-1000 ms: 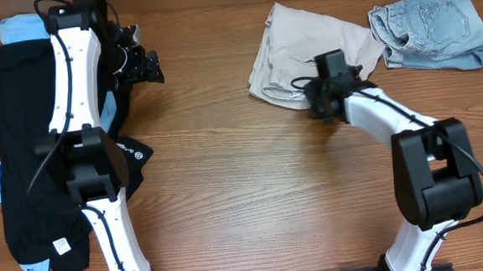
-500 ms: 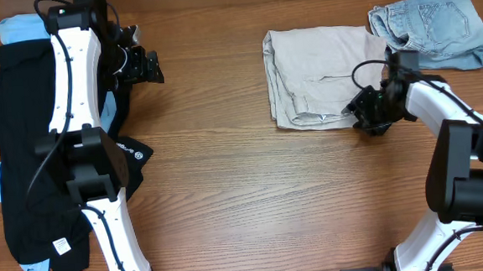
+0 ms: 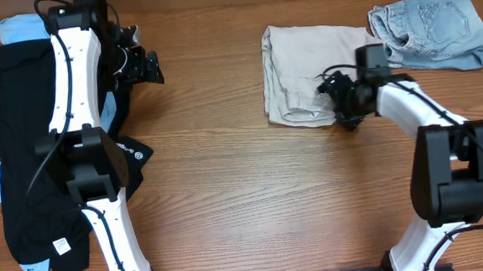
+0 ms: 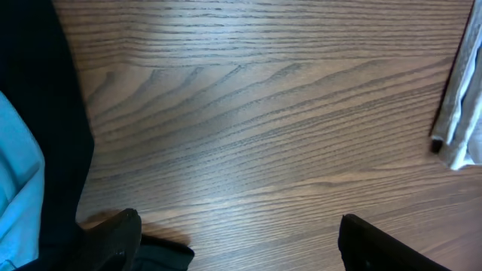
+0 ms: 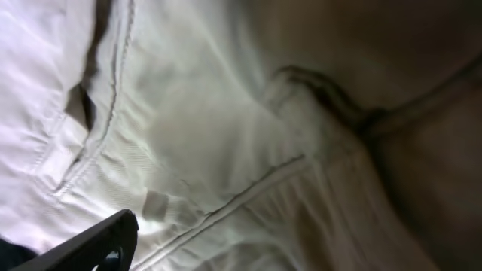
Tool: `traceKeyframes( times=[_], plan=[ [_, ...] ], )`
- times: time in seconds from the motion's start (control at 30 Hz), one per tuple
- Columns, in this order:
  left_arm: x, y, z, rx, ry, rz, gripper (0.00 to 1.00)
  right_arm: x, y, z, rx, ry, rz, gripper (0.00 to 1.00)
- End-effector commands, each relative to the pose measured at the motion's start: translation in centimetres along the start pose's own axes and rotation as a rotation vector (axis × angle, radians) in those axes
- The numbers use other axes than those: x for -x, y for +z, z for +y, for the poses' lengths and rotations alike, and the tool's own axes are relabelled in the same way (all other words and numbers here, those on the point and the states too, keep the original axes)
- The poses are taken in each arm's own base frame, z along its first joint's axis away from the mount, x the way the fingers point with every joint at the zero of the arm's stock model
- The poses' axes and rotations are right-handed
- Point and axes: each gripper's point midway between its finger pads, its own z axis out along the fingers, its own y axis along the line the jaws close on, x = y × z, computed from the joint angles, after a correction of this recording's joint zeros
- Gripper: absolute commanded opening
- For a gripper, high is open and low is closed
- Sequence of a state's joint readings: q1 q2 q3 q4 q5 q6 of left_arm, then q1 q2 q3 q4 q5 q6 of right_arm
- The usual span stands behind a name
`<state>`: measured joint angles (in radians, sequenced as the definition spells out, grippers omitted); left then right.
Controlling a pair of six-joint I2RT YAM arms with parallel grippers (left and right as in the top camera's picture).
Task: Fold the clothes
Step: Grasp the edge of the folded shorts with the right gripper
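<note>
The beige shorts lie folded flat at the back right of the table. My right gripper hovers over their lower right corner, open, with no cloth between the jaws. In the right wrist view the beige shorts fill the frame and only one finger shows at the lower left. The pale denim shorts lie folded at the far right. The black garment lies at the left over a light-blue garment. My left gripper stands open above bare wood, its fingers wide apart.
Bare wooden table runs between the two piles. The left arm reaches over the black garment. In the left wrist view the black garment is at the left and an edge of the beige shorts at the right.
My right gripper pulled the beige shorts over into a flat fold, let go and opened, then moved back left over their lower right part. The left arm has not moved.
</note>
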<state>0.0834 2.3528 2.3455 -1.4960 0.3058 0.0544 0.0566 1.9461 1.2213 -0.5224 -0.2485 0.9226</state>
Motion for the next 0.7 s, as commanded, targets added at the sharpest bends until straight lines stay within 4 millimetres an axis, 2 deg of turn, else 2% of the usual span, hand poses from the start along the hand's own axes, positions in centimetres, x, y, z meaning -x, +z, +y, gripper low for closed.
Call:
traceKeyframes(
  times=[0.0,0.1,0.13,0.27,0.43,0.5,0.53,0.67],
  plan=[
    [-0.1,0.2,-0.2,0.002,0.005,0.006,0.86,-0.1,1.1,-1.4,-0.12,0.026,-0.123,0.8],
    [-0.1,0.2,-0.2,0.002,0.005,0.007,0.86,0.3,1.0,-1.5,-0.133,0.019,-0.156,0.45],
    [-0.1,0.2,-0.2,0.002,0.005,0.006,0.86,0.5,1.0,-1.5,-0.134,0.006,-0.162,0.4],
    [-0.1,0.2,-0.2,0.002,0.005,0.006,0.86,1.3,0.9,-1.1,-0.123,-0.106,-0.183,0.31],
    [-0.1,0.2,-0.2,0.002,0.005,0.006,0.86,0.7,1.1,-0.3,-0.089,-0.183,-0.142,0.07],
    [-0.1,0.2,-0.2,0.002,0.005,0.006,0.86,0.0,1.0,0.8,-0.039,-0.263,-0.099,0.04],
    [-0.1,0.2,-0.2,0.002,0.005,0.006,0.85,-0.6,0.6,2.1,0.015,-0.34,-0.067,0.04],
    [-0.2,0.2,-0.2,0.002,0.004,0.008,0.85,-0.7,-2.1,5.5,0.15,-0.444,-0.044,0.04]
  ],
)
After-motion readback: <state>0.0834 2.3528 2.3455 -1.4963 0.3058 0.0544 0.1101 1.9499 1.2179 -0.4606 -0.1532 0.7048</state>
